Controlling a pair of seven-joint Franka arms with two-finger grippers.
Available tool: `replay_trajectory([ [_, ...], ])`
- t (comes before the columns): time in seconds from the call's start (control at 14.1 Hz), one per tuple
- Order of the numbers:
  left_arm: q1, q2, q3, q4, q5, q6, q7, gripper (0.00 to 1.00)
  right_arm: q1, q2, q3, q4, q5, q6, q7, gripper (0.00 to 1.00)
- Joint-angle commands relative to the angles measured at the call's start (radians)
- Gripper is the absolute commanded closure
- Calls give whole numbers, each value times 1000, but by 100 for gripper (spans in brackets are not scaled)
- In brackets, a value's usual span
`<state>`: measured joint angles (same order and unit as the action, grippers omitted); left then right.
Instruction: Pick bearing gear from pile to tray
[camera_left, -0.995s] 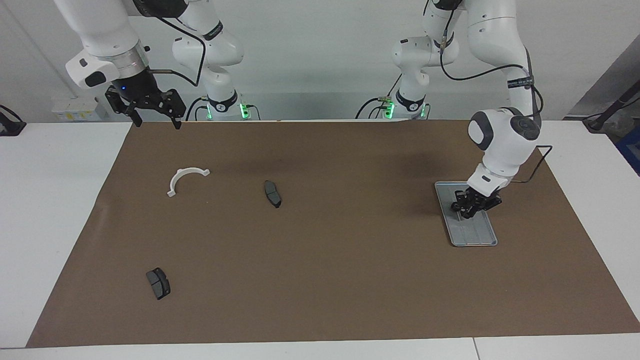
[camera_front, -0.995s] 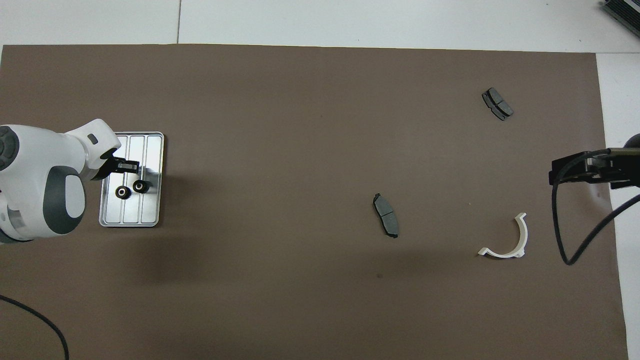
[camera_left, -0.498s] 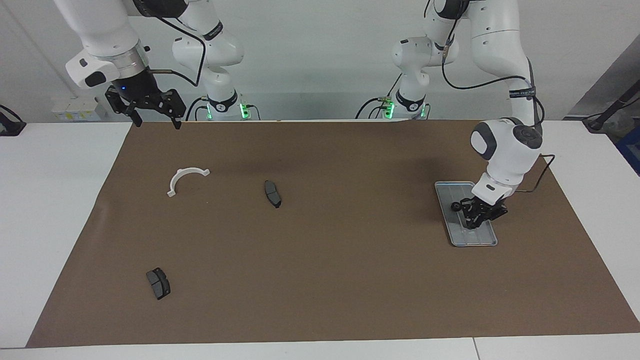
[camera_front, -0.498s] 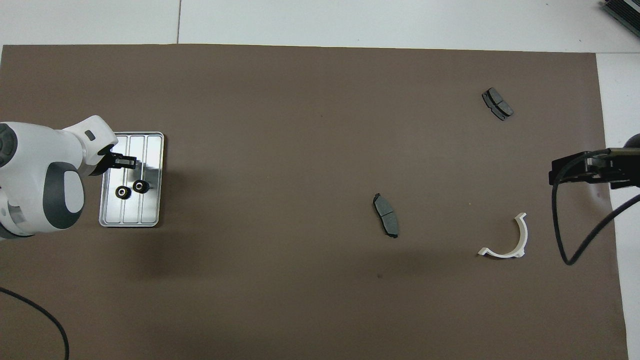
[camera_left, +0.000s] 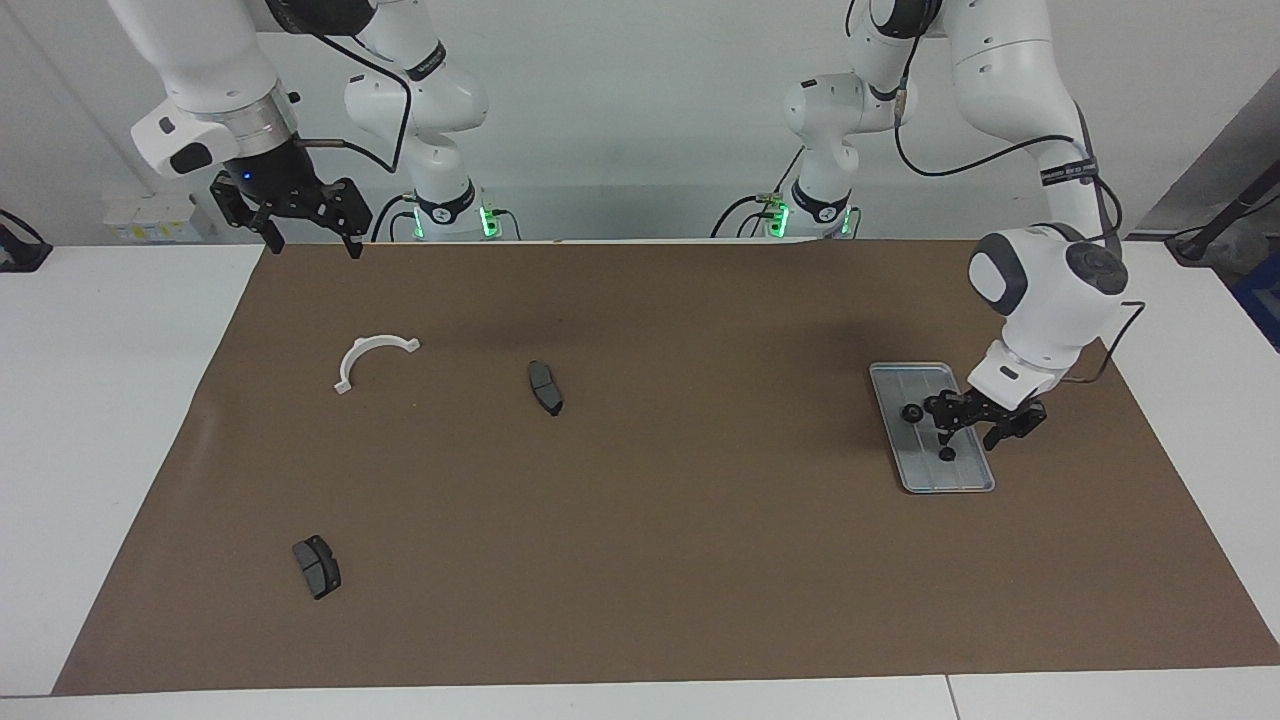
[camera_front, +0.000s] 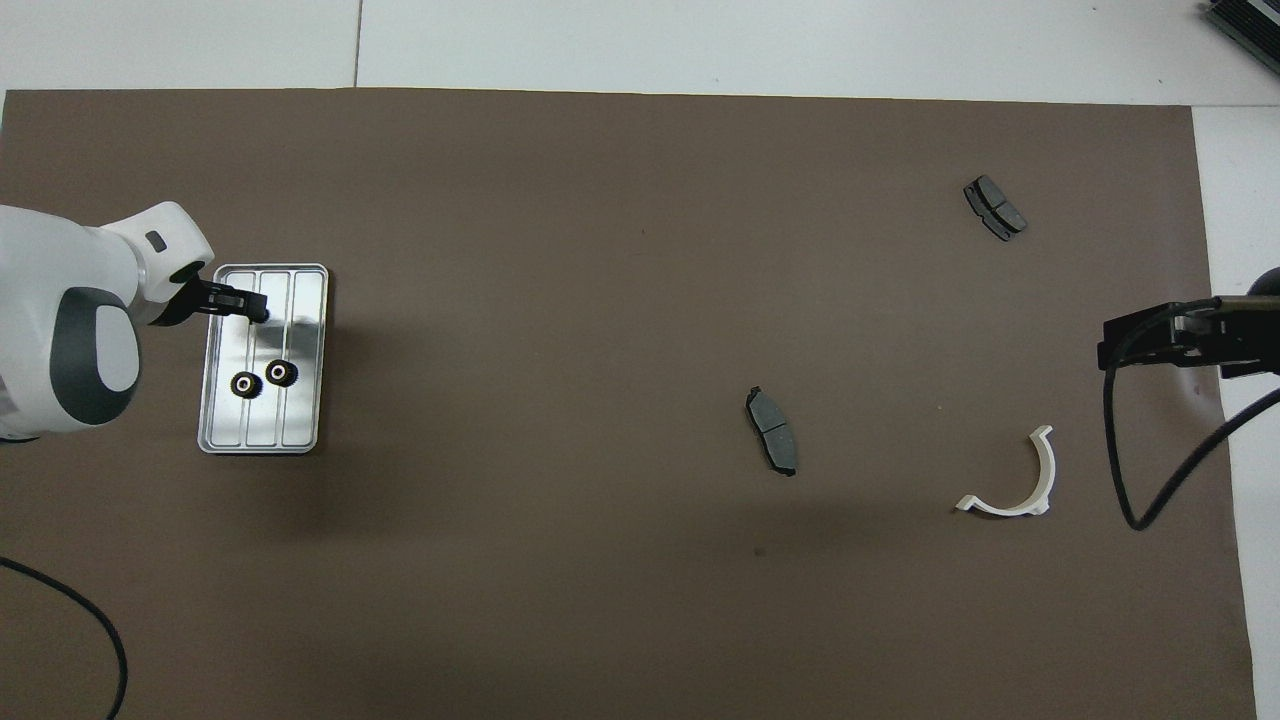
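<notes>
The silver tray (camera_left: 965, 478) (camera_front: 305, 420) lies at the left arm's end of the brown mat. Two black gears (camera_front: 243, 384) (camera_front: 281, 374) sit side by side in it; the facing view shows one gear (camera_left: 912, 412). A third small dark round piece (camera_left: 947, 453), apparently a gear, lies on the tray under my left gripper (camera_left: 972, 428) (camera_front: 245, 303). That gripper hovers just above the tray, open and holding nothing. My right gripper (camera_left: 312, 240) (camera_front: 1180, 340) waits open over the mat's edge at the right arm's end.
Of the pile, a white half-ring bracket (camera_left: 372, 357) (camera_front: 1015, 480) and two dark grey pads (camera_left: 545, 388) (camera_left: 317, 566) lie spread over the mat toward the right arm's end. A black cable (camera_front: 1130, 470) hangs from the right arm.
My left gripper opened, rose off the tray and drew back toward the left arm's end, leaving a small dark piece on the tray. The right arm stayed still.
</notes>
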<state>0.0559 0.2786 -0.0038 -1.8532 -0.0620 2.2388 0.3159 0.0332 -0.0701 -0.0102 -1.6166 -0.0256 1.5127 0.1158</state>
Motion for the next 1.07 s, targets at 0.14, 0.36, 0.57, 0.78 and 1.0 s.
replay_trajectory([
  [0.14, 30, -96, -2, 94, 13, -253, 3, 0, 1, 0, -5, 1, 13, -2, -31, 0],
  [0.36, 30, -143, 2, 98, 13, -320, 2, 0, 1, 1, -4, 1, 13, 3, -31, 0],
  [0.57, 28, -203, 2, 103, 13, -381, -69, 0, 2, 3, -1, 0, 10, 24, -21, 0],
  [0.78, 16, -219, 2, 153, 59, -459, -72, 0, 4, 4, 4, -11, 10, 47, -19, 0],
  [1.0, 10, -219, -16, 201, 96, -519, -69, 0, 4, 27, 12, 7, 0, 55, -13, 0],
])
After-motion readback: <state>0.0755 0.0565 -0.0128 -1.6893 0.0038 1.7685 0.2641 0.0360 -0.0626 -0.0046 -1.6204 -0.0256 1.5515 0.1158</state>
